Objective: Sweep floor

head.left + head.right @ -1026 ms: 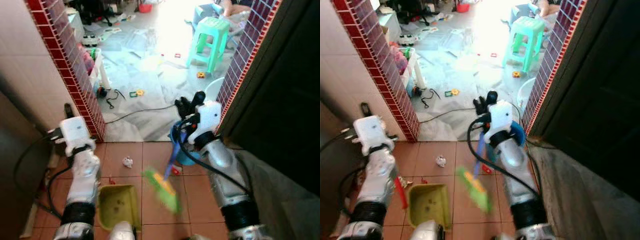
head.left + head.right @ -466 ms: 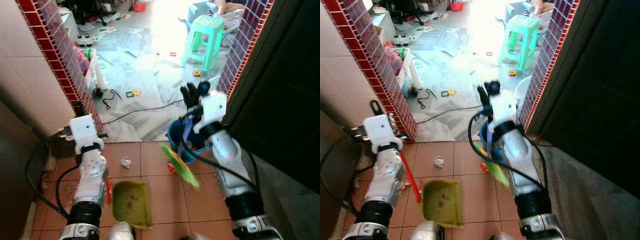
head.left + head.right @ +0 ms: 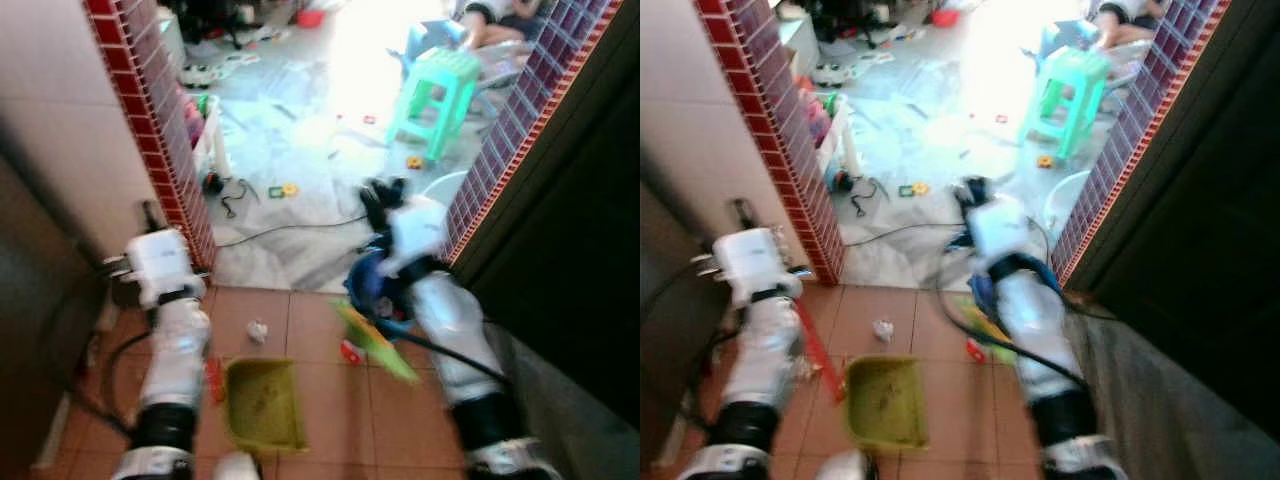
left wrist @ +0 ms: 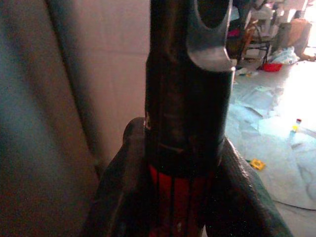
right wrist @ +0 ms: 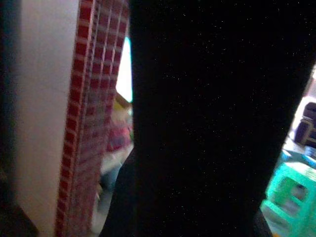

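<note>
A yellow-green dustpan (image 3: 265, 405) lies on the terracotta tiles, its red handle (image 3: 213, 380) running up into my left gripper (image 3: 150, 216). In the left wrist view the left gripper (image 4: 182, 187) is shut around that red handle (image 4: 177, 202). My right gripper (image 3: 380, 192) is shut on the blue handle of a broom. The broom's green brush head (image 3: 375, 340) hangs blurred just right of the dustpan. A crumpled white paper scrap (image 3: 257, 330) and a small red bit (image 3: 350, 352) lie on the tiles between the arms.
A blue bucket (image 3: 362, 290) stands at the doorway beside my right arm. Red-tiled door posts (image 3: 150, 130) frame the opening, with a dark wall on the right. Beyond are a green stool (image 3: 445, 85), a black cable (image 3: 290, 226), scattered toys and a seated person (image 3: 490, 10).
The broom head swung from in front of the dustpan up and to the right. The dustpan shifted slightly right. The camera view moved and is blurred.
</note>
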